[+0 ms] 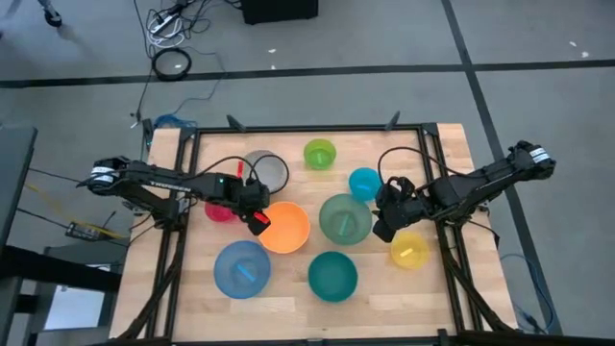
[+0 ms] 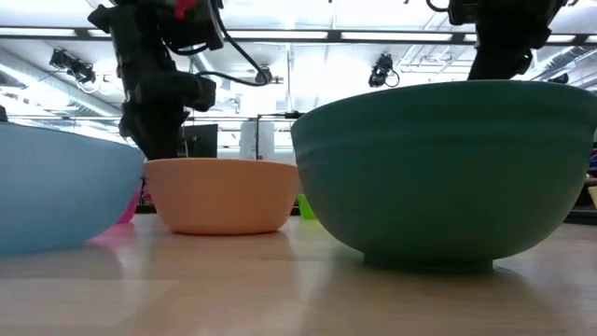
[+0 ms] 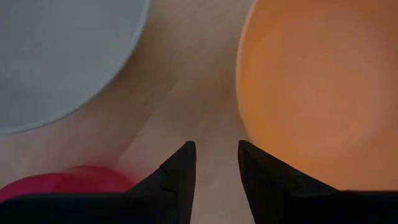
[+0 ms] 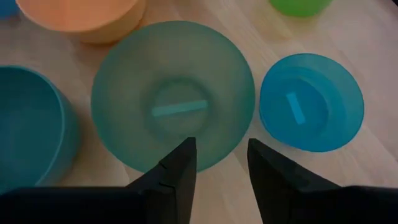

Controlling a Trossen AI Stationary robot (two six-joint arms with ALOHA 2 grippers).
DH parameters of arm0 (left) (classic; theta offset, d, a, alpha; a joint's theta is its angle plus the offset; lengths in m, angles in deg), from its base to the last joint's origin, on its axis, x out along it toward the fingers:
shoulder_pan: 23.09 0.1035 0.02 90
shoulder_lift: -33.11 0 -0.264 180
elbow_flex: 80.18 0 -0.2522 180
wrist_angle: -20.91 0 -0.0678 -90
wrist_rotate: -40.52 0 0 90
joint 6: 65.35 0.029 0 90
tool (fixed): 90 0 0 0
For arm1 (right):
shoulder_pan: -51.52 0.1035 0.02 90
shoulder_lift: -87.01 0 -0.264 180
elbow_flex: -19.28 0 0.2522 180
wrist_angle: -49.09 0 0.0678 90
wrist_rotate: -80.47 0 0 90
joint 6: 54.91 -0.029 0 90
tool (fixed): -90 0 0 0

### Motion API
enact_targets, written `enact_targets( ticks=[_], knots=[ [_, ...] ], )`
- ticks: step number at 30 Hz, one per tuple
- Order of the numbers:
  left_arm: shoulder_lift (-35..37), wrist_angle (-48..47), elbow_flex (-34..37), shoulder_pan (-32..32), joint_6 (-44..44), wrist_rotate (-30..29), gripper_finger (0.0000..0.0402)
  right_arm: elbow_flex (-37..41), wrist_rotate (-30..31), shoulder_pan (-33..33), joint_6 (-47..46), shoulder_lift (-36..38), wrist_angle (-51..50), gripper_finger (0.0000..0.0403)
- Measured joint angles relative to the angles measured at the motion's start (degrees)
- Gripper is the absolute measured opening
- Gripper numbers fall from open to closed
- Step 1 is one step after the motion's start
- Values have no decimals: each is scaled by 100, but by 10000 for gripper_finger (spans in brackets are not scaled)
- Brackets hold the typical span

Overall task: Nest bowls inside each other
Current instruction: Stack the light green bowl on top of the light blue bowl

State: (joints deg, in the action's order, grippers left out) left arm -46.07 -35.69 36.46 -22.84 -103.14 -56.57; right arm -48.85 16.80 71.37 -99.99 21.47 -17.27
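9 bowls (image 1: 332, 277) dot the wooden table (image 1: 452, 144); both grippers gape empty; room behind seems ceiling-lit.

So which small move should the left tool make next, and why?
Probably shift the left tool toward the orange bowl so one finger passes over its near rim. Its fingers stand apart with only bare table between them, the bowl's rim lies just beside them, and no bowls are nested yet.

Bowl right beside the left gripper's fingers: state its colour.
Orange bowl, clearest in the left wrist view.
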Motion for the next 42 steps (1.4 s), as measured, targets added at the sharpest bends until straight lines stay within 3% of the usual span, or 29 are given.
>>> enact_targets(
  ticks=[12,22,37,42],
  knots=[
    [17,-87,-171,7,-134,282,129,0,-2,-2,-135,2,10,187],
    [-44,-65,-540,-40,-425,150,129,0,-2,-2,-184,2,16,188],
    [-1105,-3,-540,-155,-786,-6,129,2,-103,0,-179,2,16,187],
    [-1164,16,-538,-155,-765,11,129,2,-103,0,-156,2,13,187]
  ],
)
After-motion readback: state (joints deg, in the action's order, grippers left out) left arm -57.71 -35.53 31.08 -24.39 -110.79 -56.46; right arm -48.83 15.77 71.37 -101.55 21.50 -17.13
